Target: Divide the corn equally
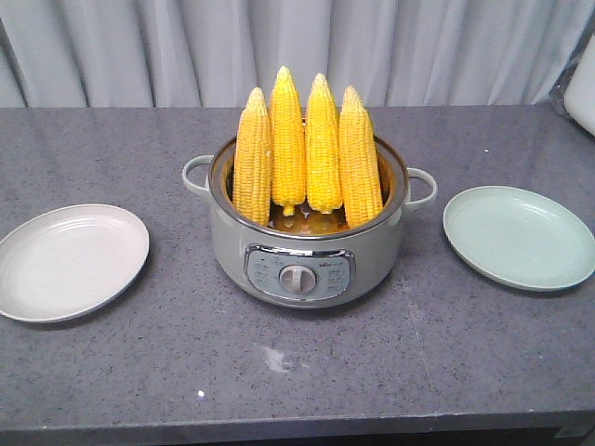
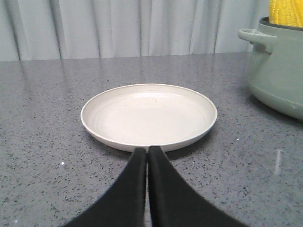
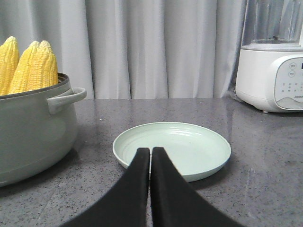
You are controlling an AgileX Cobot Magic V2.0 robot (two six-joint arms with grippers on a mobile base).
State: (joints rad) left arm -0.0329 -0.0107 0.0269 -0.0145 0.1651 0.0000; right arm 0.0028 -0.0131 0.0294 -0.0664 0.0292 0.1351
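Four corn cobs [image 1: 288,139] stand in the electric pot [image 1: 232,243] mid-frame, their bottoms visible. The left gripper [image 2: 147,152] and right gripper [image 3: 150,152] are clenched, empty.

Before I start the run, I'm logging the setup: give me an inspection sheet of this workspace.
Surface: grey speckled counter, small pale smear near front.
Job's things: four corn cobs upright in the grey-green pot; cream plate left, pale green plate right, both empty.
Clutter: white blender beyond the green plate.
Claws: left claw shut, facing cream plate; right claw shut, facing green plate.
Cables: nothing seen.
Surroundings: grey curtain behind.
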